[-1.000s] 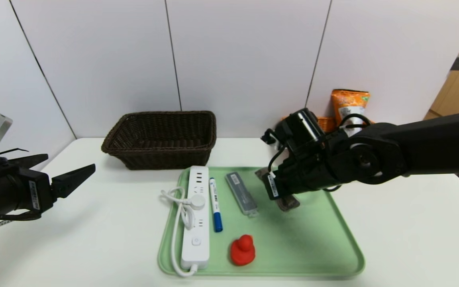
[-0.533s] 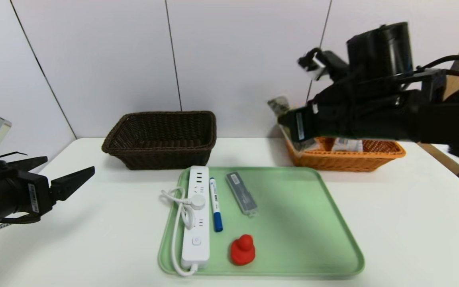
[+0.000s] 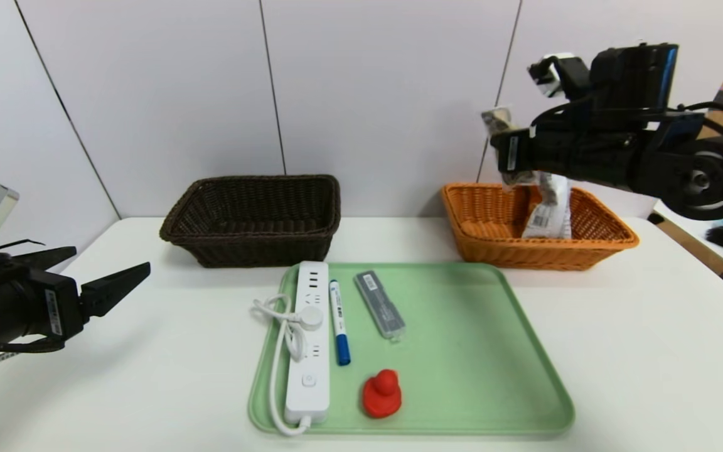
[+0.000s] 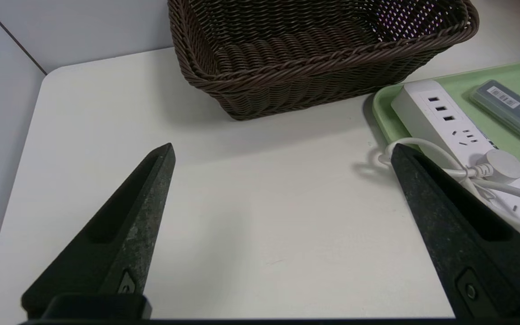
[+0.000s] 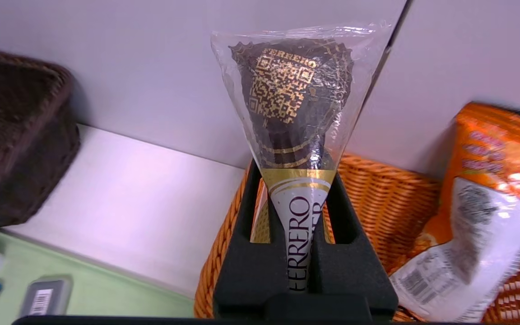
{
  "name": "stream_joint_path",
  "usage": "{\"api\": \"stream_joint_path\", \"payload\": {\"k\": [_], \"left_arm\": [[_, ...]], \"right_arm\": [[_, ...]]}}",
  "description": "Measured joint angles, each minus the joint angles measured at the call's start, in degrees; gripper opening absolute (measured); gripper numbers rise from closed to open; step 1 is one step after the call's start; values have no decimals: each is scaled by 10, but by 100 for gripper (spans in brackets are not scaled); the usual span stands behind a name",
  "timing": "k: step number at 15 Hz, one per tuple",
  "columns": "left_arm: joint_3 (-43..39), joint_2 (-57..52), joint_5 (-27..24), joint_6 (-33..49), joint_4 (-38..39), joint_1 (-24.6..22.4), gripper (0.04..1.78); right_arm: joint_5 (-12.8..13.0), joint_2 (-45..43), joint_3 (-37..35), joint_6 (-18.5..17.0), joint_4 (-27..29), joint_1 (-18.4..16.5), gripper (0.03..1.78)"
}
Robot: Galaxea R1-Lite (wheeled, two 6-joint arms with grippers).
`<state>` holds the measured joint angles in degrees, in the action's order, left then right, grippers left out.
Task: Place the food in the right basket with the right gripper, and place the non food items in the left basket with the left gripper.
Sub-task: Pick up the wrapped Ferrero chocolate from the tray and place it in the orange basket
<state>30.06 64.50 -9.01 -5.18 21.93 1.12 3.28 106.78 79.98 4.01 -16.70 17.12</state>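
two baskets (image 3: 255,216) (image 3: 537,235), one tray (image 3: 524,351), two grippers (image 3: 95,285) (image 3: 499,147)

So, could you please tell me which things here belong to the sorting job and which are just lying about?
Job:
- Ferrero chocolate pack, held by right end effector
- orange basket, snack bag
- brown basket
- power strip, blue marker, grey case, red duck
- left end effector, open

Just there:
- green tray
- white table

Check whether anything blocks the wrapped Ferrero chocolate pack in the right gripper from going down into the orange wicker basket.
Nothing visible blocks it. The right gripper holds the clear-wrapped Ferrero chocolate pack above the orange wicker basket. An orange snack bag already leans in the basket's far side, leaving the left side open.
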Motion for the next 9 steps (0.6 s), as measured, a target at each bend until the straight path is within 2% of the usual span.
{"api": "stream_joint_path", "payload": {"k": [3, 9], "left_arm": [[-2, 0, 0, 1, 0, 0, 169], [-7, 0, 1, 3, 0, 0, 169]], "right_arm": [[2, 66, 4, 0, -25, -15, 17], [2, 169, 26, -3, -38, -45, 17]]}}
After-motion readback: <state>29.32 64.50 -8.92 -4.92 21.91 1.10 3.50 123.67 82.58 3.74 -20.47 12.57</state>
